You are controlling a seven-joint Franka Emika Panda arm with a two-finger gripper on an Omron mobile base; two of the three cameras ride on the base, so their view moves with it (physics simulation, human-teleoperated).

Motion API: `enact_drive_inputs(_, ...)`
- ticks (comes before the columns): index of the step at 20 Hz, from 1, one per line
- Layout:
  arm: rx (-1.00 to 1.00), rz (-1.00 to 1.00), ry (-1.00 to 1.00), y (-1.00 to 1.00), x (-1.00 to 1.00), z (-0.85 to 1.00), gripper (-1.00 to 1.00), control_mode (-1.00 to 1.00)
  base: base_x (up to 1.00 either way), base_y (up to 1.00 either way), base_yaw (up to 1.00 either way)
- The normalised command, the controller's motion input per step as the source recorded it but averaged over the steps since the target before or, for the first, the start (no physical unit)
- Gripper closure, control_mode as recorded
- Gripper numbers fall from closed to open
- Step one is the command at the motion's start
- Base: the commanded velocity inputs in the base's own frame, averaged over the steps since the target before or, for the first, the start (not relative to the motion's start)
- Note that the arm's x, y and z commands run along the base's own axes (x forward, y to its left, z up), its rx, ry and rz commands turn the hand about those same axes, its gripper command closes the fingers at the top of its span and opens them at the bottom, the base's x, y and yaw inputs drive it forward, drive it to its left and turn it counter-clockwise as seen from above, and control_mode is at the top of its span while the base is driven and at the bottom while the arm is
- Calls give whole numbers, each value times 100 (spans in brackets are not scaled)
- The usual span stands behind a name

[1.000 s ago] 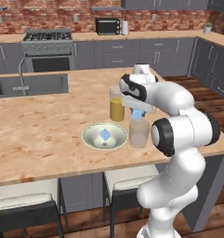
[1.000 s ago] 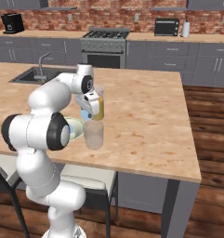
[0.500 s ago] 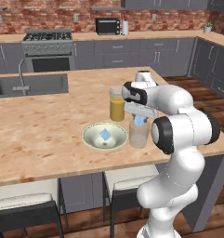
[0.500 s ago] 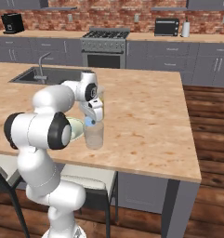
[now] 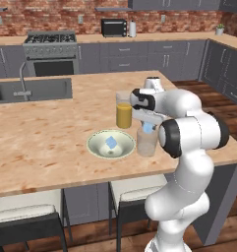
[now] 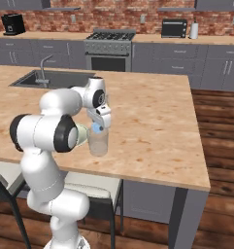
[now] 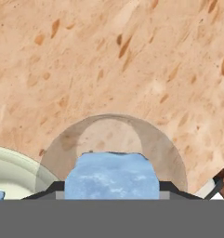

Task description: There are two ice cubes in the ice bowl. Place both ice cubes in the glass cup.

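Note:
My gripper (image 5: 148, 127) is shut on a pale-blue ice cube (image 5: 148, 129), which hangs just above the mouth of the clear glass cup (image 5: 146, 143). In the hand view the held ice cube (image 7: 112, 175) sits between my fingertips (image 7: 53, 188), right over the glass cup's round rim (image 7: 174, 153). The second ice cube (image 5: 111, 142) lies in the ice bowl (image 5: 93, 147), just left of the cup. In the right base view my gripper (image 6: 98, 127) is over the glass cup (image 6: 98, 143), and my arm hides most of the ice bowl (image 6: 82, 134).
A taller glass of orange juice (image 5: 123, 110) stands just behind the bowl and cup, close to my hand. The cup is near the island counter's front edge (image 5: 90, 179). A sink (image 5: 31, 89) is set into the counter at the far left.
My hand has come down a little with the ice cube, which now hangs closer to the cup's mouth. Bowl, cup and juice glass have stayed put.

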Motion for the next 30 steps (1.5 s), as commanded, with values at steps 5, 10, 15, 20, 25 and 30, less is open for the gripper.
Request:
enact_drive_inputs(5,0,-1,-1,0,22,-2,100,-100,0,0,0)
enact_drive_inputs(10,0,0,-1,0,15,-11,100,-100,0,0,0)
enact_drive_inputs(15,0,0,-3,0,12,-17,100,-100,0,0,0)
enact_drive_inputs(20,0,0,-6,0,0,-2,100,-100,0,0,0)
enact_drive_inputs(25,0,0,-4,0,0,0,-100,-100,0,0,0)
enact_drive_inputs(30,0,0,-8,0,-3,24,-100,-100,0,0,0)
